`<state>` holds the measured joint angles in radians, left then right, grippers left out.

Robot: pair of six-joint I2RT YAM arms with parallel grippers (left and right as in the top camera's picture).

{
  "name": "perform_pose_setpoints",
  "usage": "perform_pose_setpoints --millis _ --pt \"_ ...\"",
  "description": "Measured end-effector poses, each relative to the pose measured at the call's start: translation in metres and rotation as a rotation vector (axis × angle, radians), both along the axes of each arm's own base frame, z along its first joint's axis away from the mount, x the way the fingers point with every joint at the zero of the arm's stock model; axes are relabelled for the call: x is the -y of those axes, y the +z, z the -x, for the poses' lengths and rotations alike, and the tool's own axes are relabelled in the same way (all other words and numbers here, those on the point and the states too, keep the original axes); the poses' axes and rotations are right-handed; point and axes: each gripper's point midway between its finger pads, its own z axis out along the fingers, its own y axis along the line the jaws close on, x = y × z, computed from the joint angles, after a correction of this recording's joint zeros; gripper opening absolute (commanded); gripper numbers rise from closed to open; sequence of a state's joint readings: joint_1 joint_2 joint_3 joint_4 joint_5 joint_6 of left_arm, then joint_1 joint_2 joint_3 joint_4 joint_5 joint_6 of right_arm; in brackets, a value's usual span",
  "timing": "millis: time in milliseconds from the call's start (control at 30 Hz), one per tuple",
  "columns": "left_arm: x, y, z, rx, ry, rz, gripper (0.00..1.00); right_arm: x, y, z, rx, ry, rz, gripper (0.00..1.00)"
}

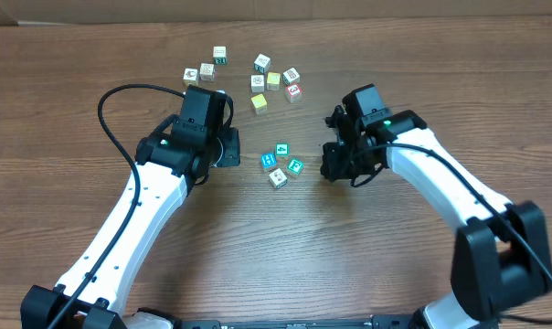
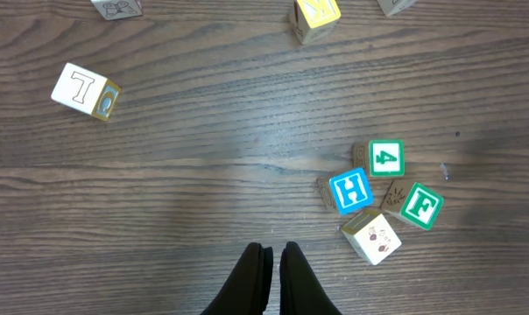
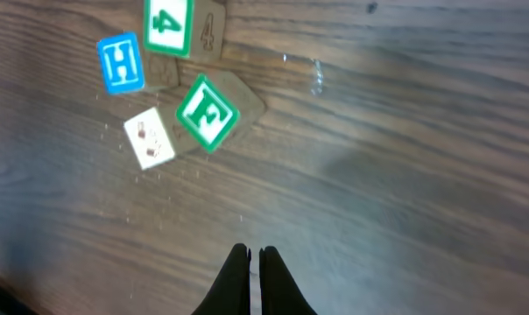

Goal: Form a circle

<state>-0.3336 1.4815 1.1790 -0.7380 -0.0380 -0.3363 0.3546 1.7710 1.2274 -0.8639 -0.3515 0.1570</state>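
Observation:
The circle (image 1: 281, 164) is a tight cluster of four small cubes mid-table between my two arms. In the left wrist view it shows a blue H cube (image 2: 350, 191), a green 4 cube (image 2: 386, 158), a green F cube (image 2: 420, 206) and a whitish picture cube (image 2: 372, 236). My left gripper (image 2: 275, 249) is shut and empty, a little to the left of the cluster and apart from it. In the right wrist view the F cube (image 3: 207, 112) lies nearest my right gripper (image 3: 253, 252). That gripper is shut, holds nothing and stands clear of the cubes.
Several loose cubes lie at the back of the table: a white group (image 1: 207, 70), two yellow ones (image 1: 259, 101) and a red one (image 1: 293, 91). In the left wrist view a white T cube (image 2: 85, 90) sits at far left. The left arm's black cable (image 1: 111, 100) loops over the table.

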Motion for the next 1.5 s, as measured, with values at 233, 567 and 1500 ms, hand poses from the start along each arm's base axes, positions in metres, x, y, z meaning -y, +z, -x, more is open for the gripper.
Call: perform_pose_setpoints --millis 233,567,1500 --pt "0.000 0.000 0.000 0.000 0.000 0.000 0.04 -0.008 -0.018 -0.002 -0.019 0.012 -0.005 0.04" --pt "0.000 0.000 0.000 0.000 0.000 0.000 0.04 -0.013 -0.028 -0.008 -0.018 0.000 -0.008 0.04" --pt "0.000 0.000 0.000 0.001 0.000 0.000 0.04 -0.028 -0.050 -0.028 0.014 -0.031 -0.033 0.04"
